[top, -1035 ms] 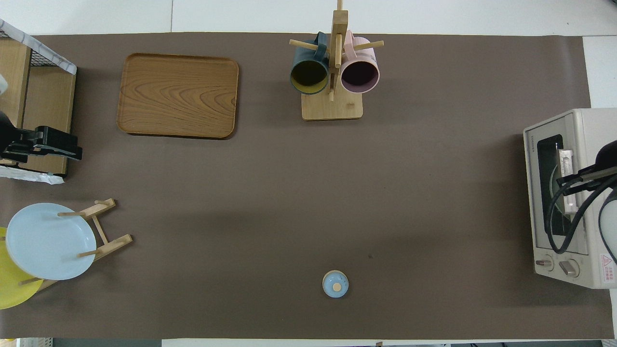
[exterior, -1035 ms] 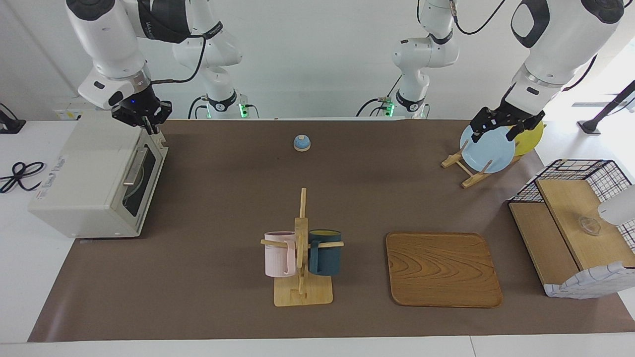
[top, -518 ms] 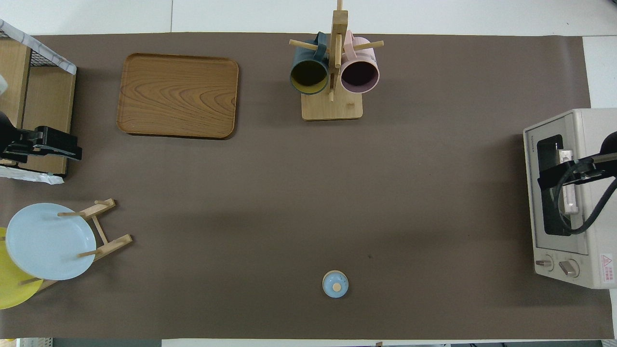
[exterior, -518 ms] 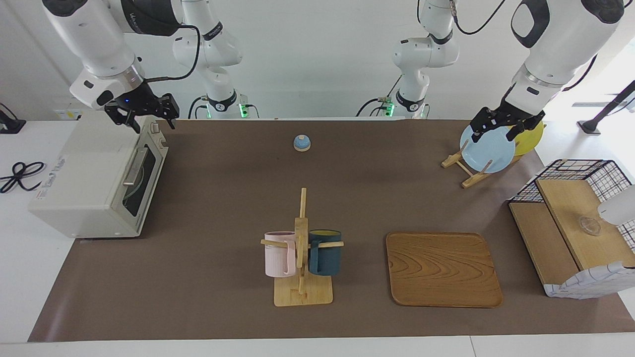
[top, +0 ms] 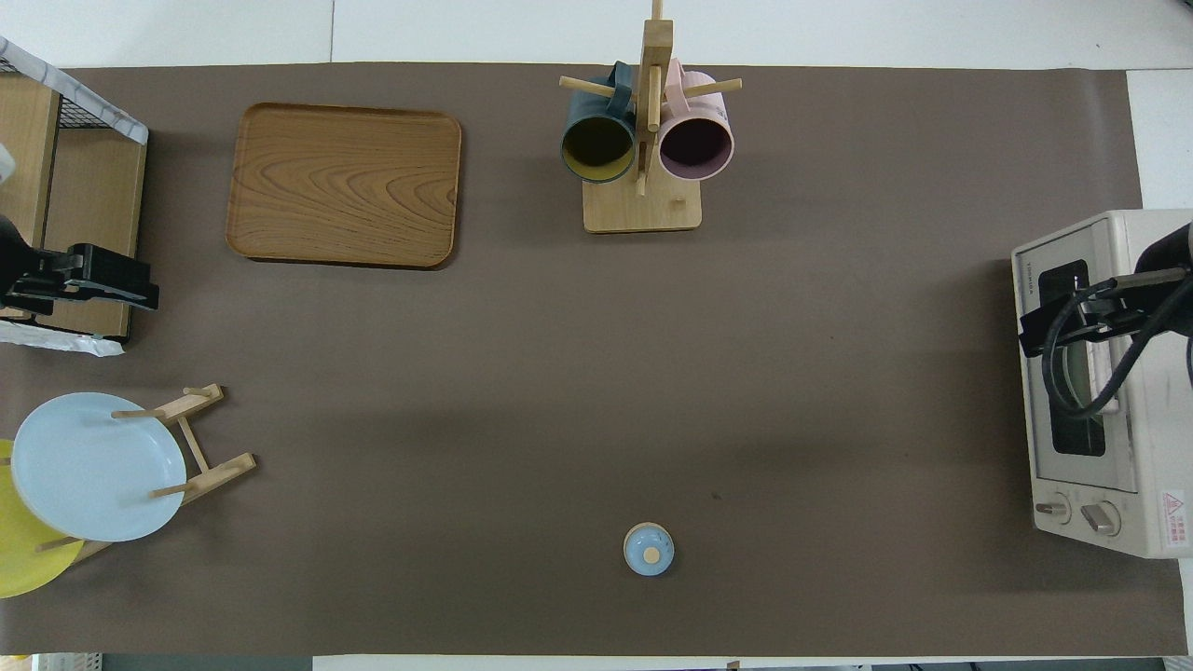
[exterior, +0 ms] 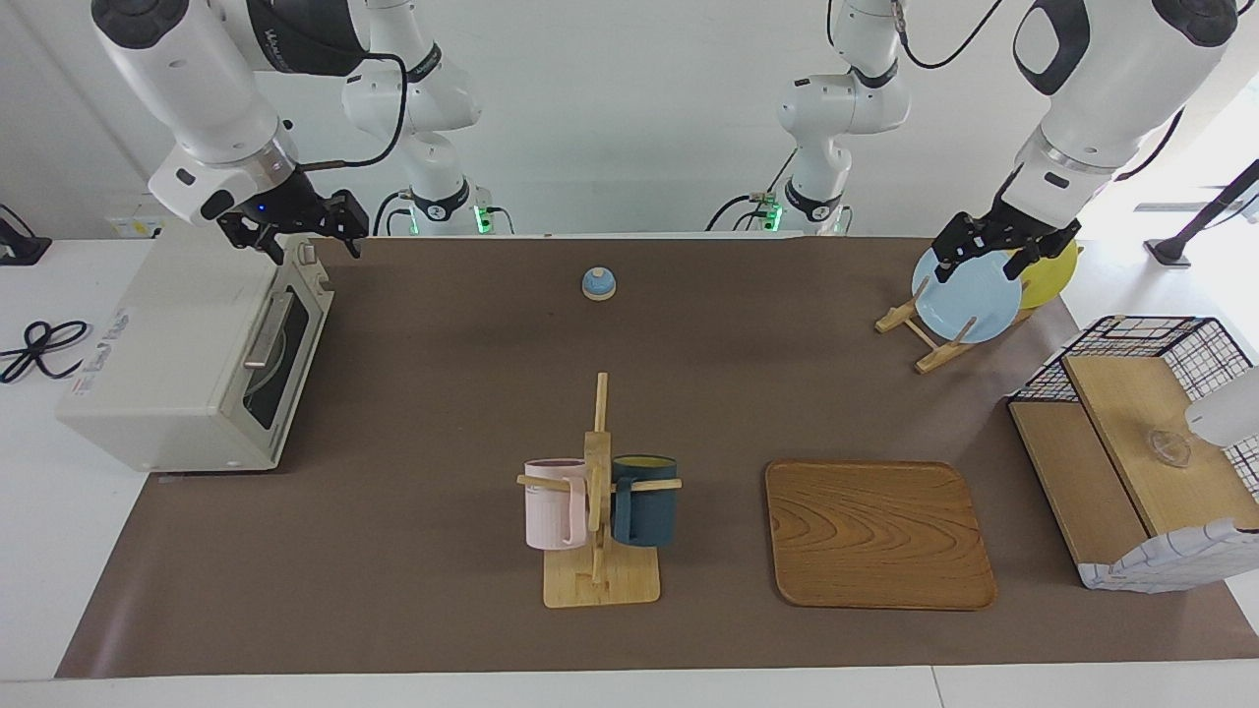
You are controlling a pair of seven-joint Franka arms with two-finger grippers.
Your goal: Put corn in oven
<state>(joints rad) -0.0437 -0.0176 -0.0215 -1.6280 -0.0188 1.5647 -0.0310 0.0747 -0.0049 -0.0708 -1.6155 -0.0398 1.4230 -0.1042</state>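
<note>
The off-white oven (exterior: 167, 334) (top: 1123, 280) stands at the right arm's end of the table with its dark glass door (exterior: 280, 349) closed. A pale round rim shows faintly through the glass. The corn is out of view. My right gripper (exterior: 312, 246) (top: 1036, 328) hangs open just above the oven's top front corner, holding nothing. The left gripper (exterior: 984, 265) (top: 130, 289) waits open near the wire-mesh crate, with nothing between its fingers.
A small blue bell (exterior: 598, 283) sits near the robots. Mid-table, farther out, is a mug tree (exterior: 597, 492) with a pink and a dark teal mug, with a wooden tray (exterior: 875, 536) beside it. A plate rack (exterior: 925, 339) and a wire-mesh crate (exterior: 1141, 442) stand at the left arm's end.
The right gripper has lifted off the oven door's top edge, opened and drifted slightly toward the table's middle. The left arm has not moved.
</note>
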